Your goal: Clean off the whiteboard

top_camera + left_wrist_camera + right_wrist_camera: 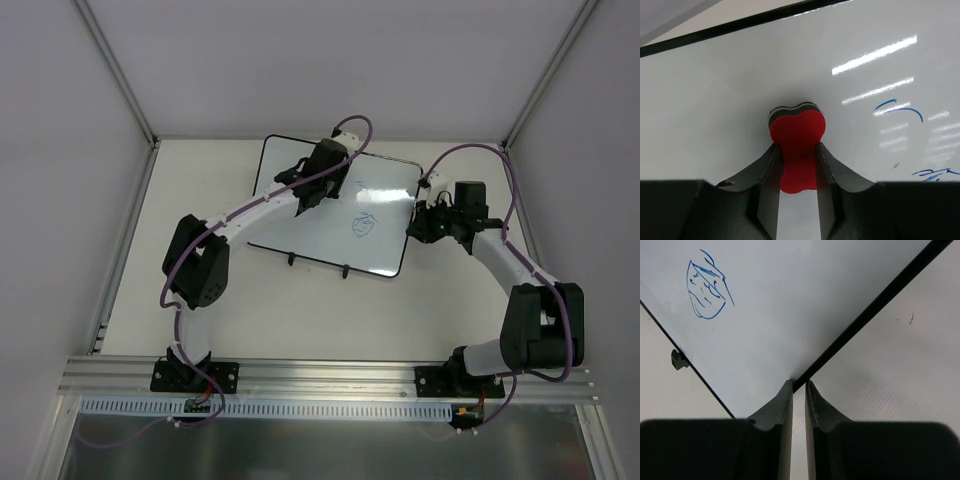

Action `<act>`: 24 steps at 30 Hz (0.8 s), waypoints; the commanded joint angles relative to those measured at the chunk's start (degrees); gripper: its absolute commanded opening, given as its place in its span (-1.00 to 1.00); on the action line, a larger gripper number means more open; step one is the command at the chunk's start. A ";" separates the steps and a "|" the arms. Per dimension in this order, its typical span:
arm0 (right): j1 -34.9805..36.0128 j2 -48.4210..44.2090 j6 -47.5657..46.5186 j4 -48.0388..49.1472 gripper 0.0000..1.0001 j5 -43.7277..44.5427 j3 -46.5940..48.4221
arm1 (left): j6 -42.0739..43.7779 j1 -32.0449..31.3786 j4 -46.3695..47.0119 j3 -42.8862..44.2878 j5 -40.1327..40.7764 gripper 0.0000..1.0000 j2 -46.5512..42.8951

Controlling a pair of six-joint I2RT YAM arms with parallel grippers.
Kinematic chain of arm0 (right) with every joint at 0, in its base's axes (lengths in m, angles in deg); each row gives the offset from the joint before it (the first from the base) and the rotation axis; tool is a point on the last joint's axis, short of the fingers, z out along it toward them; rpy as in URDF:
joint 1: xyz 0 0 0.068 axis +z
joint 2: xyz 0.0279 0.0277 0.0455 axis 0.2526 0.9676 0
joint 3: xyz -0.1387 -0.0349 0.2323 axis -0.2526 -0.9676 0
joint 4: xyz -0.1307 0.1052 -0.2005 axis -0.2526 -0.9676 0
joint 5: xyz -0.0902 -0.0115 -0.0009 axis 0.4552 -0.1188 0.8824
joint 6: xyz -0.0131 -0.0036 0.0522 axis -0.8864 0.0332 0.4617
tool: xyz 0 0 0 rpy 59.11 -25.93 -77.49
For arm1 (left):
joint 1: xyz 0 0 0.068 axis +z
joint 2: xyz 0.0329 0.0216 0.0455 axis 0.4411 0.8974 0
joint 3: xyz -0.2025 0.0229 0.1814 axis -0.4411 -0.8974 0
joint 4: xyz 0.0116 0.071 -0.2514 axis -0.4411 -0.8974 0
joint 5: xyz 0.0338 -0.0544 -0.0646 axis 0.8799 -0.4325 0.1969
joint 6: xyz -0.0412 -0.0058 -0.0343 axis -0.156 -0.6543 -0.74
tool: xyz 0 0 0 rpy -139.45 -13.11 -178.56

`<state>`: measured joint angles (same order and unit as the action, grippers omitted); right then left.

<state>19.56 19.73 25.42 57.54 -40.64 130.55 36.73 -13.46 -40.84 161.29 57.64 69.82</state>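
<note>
Two hands reach over the bench. Nearer, the right hand is clenched on the right edge of the whiteboard, which sits mid-bench bearing a blue doodle. Farther back, the left hand grasps a red eraser against the board's surface.

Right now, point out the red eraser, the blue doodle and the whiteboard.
red eraser (797, 127), left wrist view, on its rounded red face.
blue doodle (706, 290), right wrist view, middle of the scribble.
whiteboard (390, 195), top external view, bare white surface near its right edge.
</note>
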 commanded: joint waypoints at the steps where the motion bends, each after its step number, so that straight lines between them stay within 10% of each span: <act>1: 1.31 -0.94 -2.17 -0.87 -0.85 -1.09 -0.53 | 0.27 0.70 -2.93 -3.63 4.27 -1.00 -1.52; 24: 1.40 -1.12 -2.08 -0.87 -0.85 -0.91 -0.62 | -3.86 -11.95 -3.01 6.12 1.01 -1.00 8.41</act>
<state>19.60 19.73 25.05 56.62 -39.50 130.24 33.25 -26.01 -42.39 166.03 59.04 76.16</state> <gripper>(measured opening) 0.138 0.282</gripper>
